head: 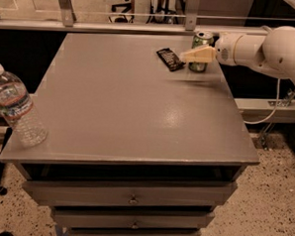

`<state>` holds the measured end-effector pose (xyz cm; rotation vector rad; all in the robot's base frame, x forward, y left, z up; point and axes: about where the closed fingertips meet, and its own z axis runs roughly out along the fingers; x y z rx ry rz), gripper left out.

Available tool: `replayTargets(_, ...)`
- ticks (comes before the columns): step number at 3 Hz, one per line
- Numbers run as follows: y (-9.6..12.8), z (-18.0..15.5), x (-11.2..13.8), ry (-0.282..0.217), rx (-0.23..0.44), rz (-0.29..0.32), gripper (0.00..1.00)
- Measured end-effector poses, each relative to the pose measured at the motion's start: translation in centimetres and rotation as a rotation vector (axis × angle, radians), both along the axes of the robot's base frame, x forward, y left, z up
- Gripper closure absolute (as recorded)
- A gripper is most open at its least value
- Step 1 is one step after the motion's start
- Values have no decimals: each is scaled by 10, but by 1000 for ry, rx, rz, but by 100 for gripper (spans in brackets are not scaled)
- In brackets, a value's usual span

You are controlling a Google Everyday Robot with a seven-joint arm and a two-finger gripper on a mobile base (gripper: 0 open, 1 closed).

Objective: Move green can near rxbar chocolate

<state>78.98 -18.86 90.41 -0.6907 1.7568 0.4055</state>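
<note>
Gripper (193, 55) at far right of tabletop (128, 109), lying across the front of upright green can (203, 39), whether it clasps the can cannot be told; can stands just right of rxbar chocolate (170, 59).

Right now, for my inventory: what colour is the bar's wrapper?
The rxbar chocolate is dark brown-black, camera view; the gripper is at the green can.

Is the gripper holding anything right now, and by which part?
Cannot tell. The gripper lies across the middle of the green can, which stands on the table beside the rxbar chocolate.
</note>
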Motion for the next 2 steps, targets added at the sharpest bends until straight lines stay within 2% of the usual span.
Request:
replayTargets(1, 2, 3, -10, -3, 0, 7, 0)
replayTargets(2, -8, 10, -40, -23, 5, 20, 0)
